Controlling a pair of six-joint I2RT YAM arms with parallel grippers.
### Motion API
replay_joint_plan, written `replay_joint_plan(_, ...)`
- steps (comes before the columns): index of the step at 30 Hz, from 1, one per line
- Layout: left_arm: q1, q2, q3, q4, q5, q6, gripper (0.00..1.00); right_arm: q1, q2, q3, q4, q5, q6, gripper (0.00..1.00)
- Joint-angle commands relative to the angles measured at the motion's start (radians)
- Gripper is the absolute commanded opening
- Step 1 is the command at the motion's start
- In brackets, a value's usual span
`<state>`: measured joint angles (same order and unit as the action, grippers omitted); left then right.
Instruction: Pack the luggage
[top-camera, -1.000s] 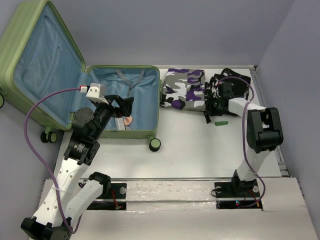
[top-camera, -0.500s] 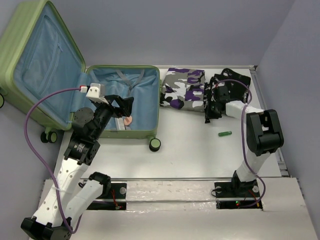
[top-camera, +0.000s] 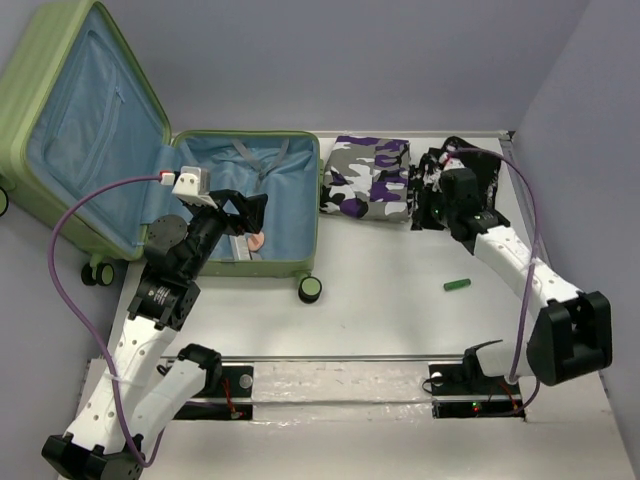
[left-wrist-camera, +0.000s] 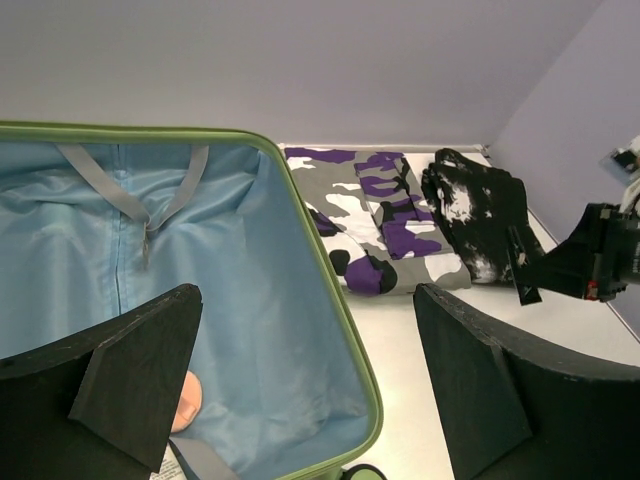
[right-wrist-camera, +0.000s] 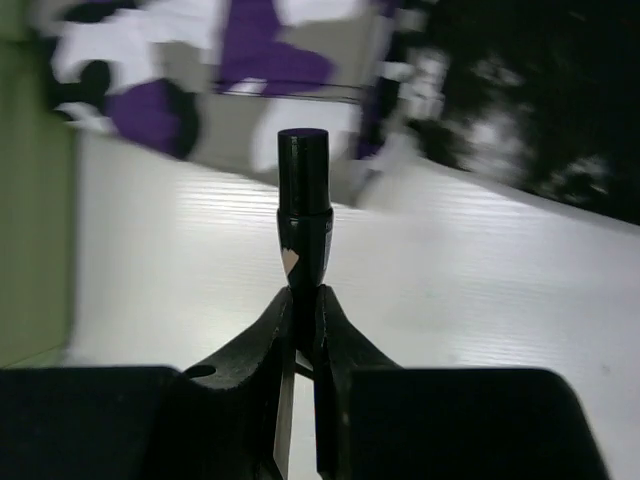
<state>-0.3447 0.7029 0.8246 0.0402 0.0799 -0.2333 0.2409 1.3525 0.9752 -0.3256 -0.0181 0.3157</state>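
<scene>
- Nearest the bases: a small green cylinder (top-camera: 457, 284) lies loose on the surface (top-camera: 380, 300), on the right arm's side, touching nothing.
- The luggage (top-camera: 280, 268) sits on the left half of the surface. It is open, with the base flat, the blue lining facing up and the lid propped up at far left.
- The left tool (top-camera: 242, 213) hangs over the near end of the base, fingers wide apart, holding nothing. A small pinkish thing (top-camera: 257, 241) lies in the lining just beside it; I can't tell what it is.
- The right tool (right-wrist-camera: 303, 300) has its fingers pinched together on a slim black stick (right-wrist-camera: 304, 210). It's probably a pen or marker, but the wrist view is blurred, so I won't swear to it. The stick's long axis runs straight out from the fingertips, in line with the tool.
- Key relation: the luggage lies to the right tool's left, with the folded camouflage garment (top-camera: 368, 178) between them. The left arm is nearer the luggage, but the right arm has the stick.
- My call: the next move is the left arm reaching out toward the middle.
- Farthest: a black-and-white garment (top-camera: 470, 165) lies just beside the camouflage one. Neither is packed yet.
</scene>
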Motion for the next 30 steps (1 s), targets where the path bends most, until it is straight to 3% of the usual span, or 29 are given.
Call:
replay_joint_plan(1, 0.004, -0.003, -0.002, 0.041, 0.018, 0.005, 0.99, 0.197, -0.007, 0.112, 0.019, -0.092, 0.049, 0.09)
replay_joint_plan(2, 0.004, -0.005, -0.004, 0.044, 0.015, 0.005, 0.99, 0.284, 0.044, 0.184, 0.028, -0.123, 0.071, 0.09)
replay_joint_plan(7, 0.004, -0.009, -0.013, 0.056, -0.002, -0.003, 0.99, 0.465, 0.298, 0.48, 0.118, -0.216, 0.109, 0.11)
replay_joint_plan(8, 0.004, -0.01, -0.016, 0.062, 0.007, -0.004, 0.99, 0.477, 0.344, 0.534, 0.122, -0.244, 0.127, 0.3)
replay_joint_plan(9, 0.004, -0.005, -0.022, 0.075, 0.044, -0.008, 0.99, 0.477, 0.412, 0.619, 0.114, -0.282, 0.132, 0.43)
replay_joint_plan(10, 0.003, 0.001, -0.024, 0.078, 0.064, -0.012, 0.99, 0.477, 0.425, 0.637, 0.114, -0.292, 0.137, 0.67)
replay_joint_plan(11, 0.001, 0.016, -0.022, 0.085, 0.092, -0.021, 0.99, 0.477, 0.425, 0.64, 0.114, -0.231, 0.14, 0.75)
replay_joint_plan(13, -0.01, 0.055, -0.006, 0.092, 0.167, -0.041, 0.98, 0.441, 0.372, 0.597, 0.108, -0.194, 0.132, 0.8)
replay_joint_plan(17, -0.098, 0.133, 0.036, 0.092, 0.221, -0.061, 0.96, 0.289, 0.159, 0.395, 0.106, -0.139, 0.158, 0.77)
replay_joint_plan(19, -0.178, 0.176, 0.054, 0.092, 0.199, -0.073, 0.94, 0.215, 0.03, 0.303, 0.097, -0.094, 0.166, 0.64)
replay_joint_plan(21, -0.366, 0.262, 0.082, 0.099, 0.089, -0.093, 0.93, 0.127, -0.175, 0.217, 0.048, -0.005, 0.152, 0.61)
replay_joint_plan(24, -0.611, 0.442, 0.143, 0.138, -0.03, -0.066, 0.93, 0.103, -0.361, 0.247, -0.041, 0.183, 0.083, 0.48)
replay_joint_plan(26, -0.713, 0.605, 0.217, 0.165, -0.057, -0.008, 0.92, 0.103, -0.429, 0.304, -0.124, 0.278, 0.037, 0.47)
replay_joint_plan(30, -0.793, 0.864, 0.367, 0.193, -0.003, 0.084, 0.92, 0.103, -0.516, 0.355, -0.21, 0.346, -0.001, 0.52)
